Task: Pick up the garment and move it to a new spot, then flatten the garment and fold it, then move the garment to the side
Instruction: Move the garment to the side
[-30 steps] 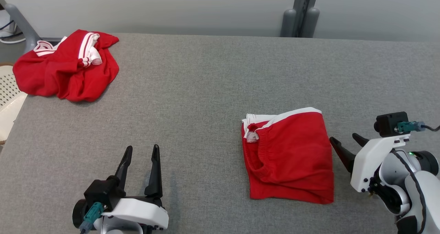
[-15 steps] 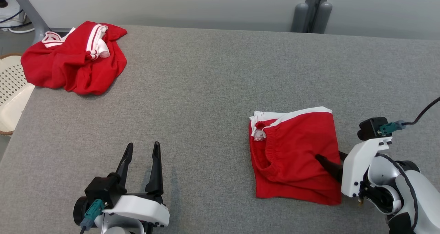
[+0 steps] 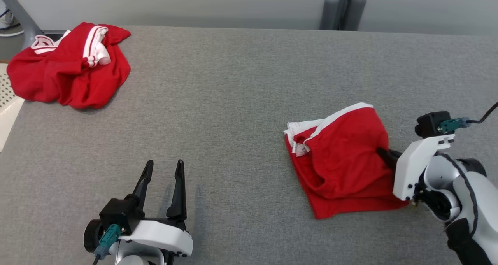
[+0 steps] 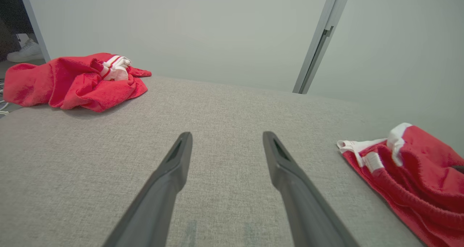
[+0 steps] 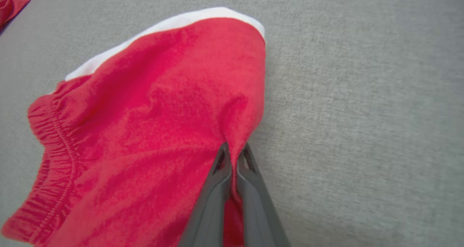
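The garment (image 3: 342, 160) is a folded pair of red shorts with white trim, lying on the right half of the grey table (image 3: 233, 101). My right gripper (image 3: 383, 154) is shut on the garment's right edge, and the cloth there is raised off the table. In the right wrist view the two fingers pinch a ridge of the garment (image 5: 145, 123), with the right gripper (image 5: 233, 151) closed tight on it. My left gripper (image 3: 163, 167) stands open near the front left, apart from the garment. The left wrist view shows the left gripper (image 4: 226, 138) open over bare table, with the garment (image 4: 409, 174) at the right.
A second crumpled red and white garment (image 3: 66, 68) lies at the table's far left corner, also seen as a red heap (image 4: 72, 80) in the left wrist view. A white perforated basket (image 3: 6, 105) stands off the table's left edge. A grey post (image 3: 342, 8) rises behind the table.
My right gripper moved onto the garment's right edge and shut on it, and the cloth's right side has lifted and shifted. The head camera has shifted slightly. The left gripper stays still.
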Robot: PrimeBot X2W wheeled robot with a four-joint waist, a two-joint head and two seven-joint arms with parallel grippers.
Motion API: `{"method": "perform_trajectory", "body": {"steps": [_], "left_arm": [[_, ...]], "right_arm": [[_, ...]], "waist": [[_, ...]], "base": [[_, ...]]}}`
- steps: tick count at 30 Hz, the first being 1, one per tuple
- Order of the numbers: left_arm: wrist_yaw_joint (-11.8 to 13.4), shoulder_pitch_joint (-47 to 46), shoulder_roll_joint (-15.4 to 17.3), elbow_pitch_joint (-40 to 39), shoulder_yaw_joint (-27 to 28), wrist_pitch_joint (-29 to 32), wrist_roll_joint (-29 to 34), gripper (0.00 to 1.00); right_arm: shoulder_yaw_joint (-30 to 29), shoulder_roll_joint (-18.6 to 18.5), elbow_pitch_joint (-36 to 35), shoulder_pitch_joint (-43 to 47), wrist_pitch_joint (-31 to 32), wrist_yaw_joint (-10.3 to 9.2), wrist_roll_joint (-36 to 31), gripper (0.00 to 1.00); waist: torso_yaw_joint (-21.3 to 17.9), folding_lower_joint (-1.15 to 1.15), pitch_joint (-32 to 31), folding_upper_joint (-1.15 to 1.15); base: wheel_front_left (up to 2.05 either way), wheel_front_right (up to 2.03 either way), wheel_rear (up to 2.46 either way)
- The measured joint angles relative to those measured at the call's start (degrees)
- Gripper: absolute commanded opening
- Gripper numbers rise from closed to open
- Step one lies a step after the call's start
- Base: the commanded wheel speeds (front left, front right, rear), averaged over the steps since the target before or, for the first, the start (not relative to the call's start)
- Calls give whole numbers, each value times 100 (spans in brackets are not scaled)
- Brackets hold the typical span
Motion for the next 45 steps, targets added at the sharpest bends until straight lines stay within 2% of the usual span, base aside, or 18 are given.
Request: {"method": "perform_trajectory", "body": {"steps": [10,21,27,32,37,45], "left_arm": [[-48,-48,68,-111,-21,-3,127,100],[-43,-339,261,-380,-142,129,311,100],[-37,-485,358,-575,-223,278,416,100],[-12,-596,404,-738,-242,331,435,100],[53,-691,481,-917,-186,352,460,100],[104,-765,522,-1155,-172,365,459,100]], "right_arm": [[-216,-436,423,-670,-494,0,-448,0],[-238,-376,753,-1327,-826,0,-532,0],[-147,-355,955,-1568,-1027,0,-517,0],[-222,-372,1243,-1872,-1296,0,-556,0],[-430,-543,1613,-2243,-1489,0,-658,0],[-961,-1077,2304,-2781,-1742,0,-1021,0]], "waist": [[-671,0,122,0],[-1731,0,497,0],[-2092,0,844,0],[-2151,0,1121,0],[-1967,0,1290,0],[-1563,0,1563,0]], "base": [[0,0,0],[0,0,0],[0,0,0],[0,0,0],[0,0,0],[0,0,0]]}}
